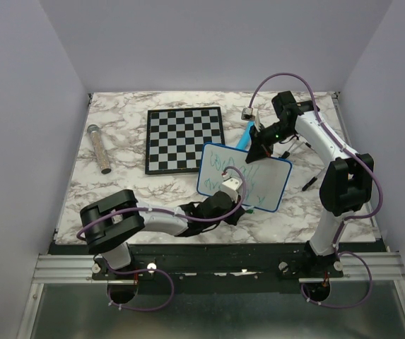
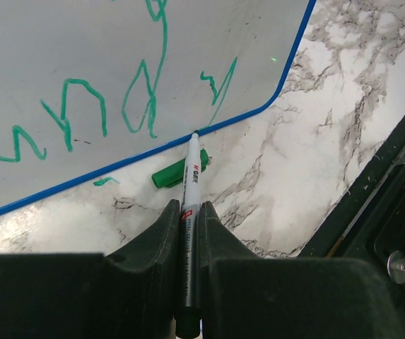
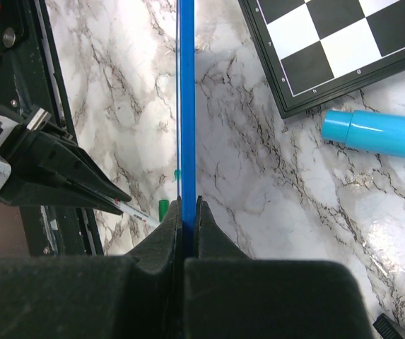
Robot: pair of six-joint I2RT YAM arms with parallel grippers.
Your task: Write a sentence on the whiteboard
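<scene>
The whiteboard (image 1: 248, 180) is white with a blue rim and stands tilted, its near edge on the marble table (image 1: 117, 191). Green handwritten letters of the sentence (image 2: 82, 113) run across it. My right gripper (image 3: 188, 201) is shut on the board's far blue rim (image 3: 186, 106), which shows edge-on in the right wrist view. My left gripper (image 2: 190, 205) is shut on a thin white marker (image 2: 191, 176). The marker's tip touches the board's near rim (image 2: 237, 121). The marker's green cap (image 2: 177, 171) lies on the table just below that rim.
A black-and-white chessboard (image 1: 184, 139) lies behind the whiteboard, with a cyan tube (image 3: 379, 131) beside it. A grey cylinder (image 1: 100, 148) rests at the far left. A black pen (image 1: 309, 183) lies right of the whiteboard. The black base rail (image 1: 216, 254) runs along the near edge.
</scene>
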